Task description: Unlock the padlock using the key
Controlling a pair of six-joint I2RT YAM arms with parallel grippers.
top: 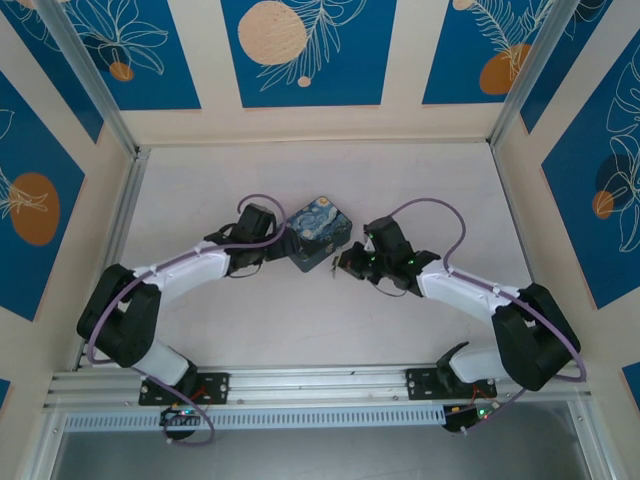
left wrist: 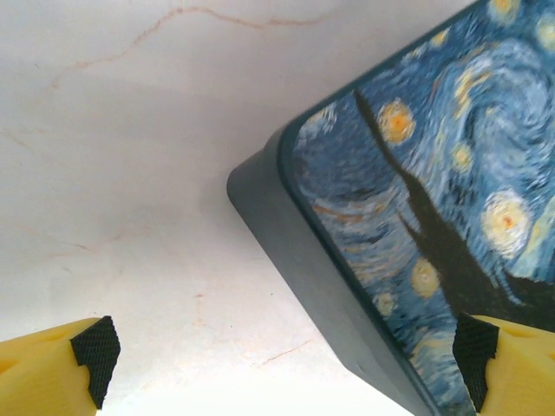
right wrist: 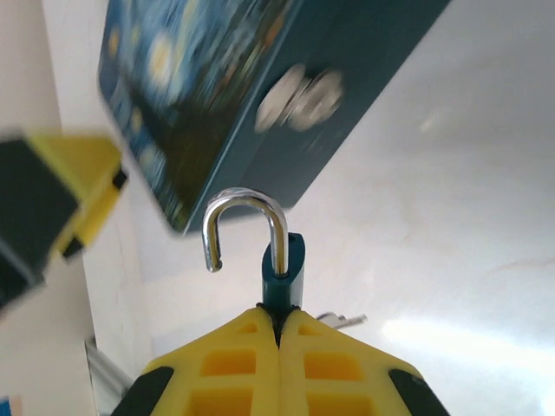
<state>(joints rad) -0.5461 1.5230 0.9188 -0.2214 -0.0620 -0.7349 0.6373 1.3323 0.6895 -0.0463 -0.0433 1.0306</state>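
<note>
My right gripper [right wrist: 279,314] is shut on the teal body of the small padlock [right wrist: 284,269]. Its metal shackle [right wrist: 243,208] stands up with one end free of the body. The key [right wrist: 342,321] is a pale sliver poking out just behind my right fingers; I cannot tell if it sits in the lock. In the top view the right gripper [top: 345,265] is beside the painted tin [top: 320,232]. My left gripper [left wrist: 286,355] is open, with its pads on either side of the tin's corner [left wrist: 260,186] and not touching it.
The blue-and-yellow swirl tin [right wrist: 217,95] lies on the pale table [top: 320,330] between both grippers, with a round metal clasp [right wrist: 299,97] on its side. The left gripper's yellow finger [right wrist: 69,191] looms at the left of the right wrist view. Walls enclose the table.
</note>
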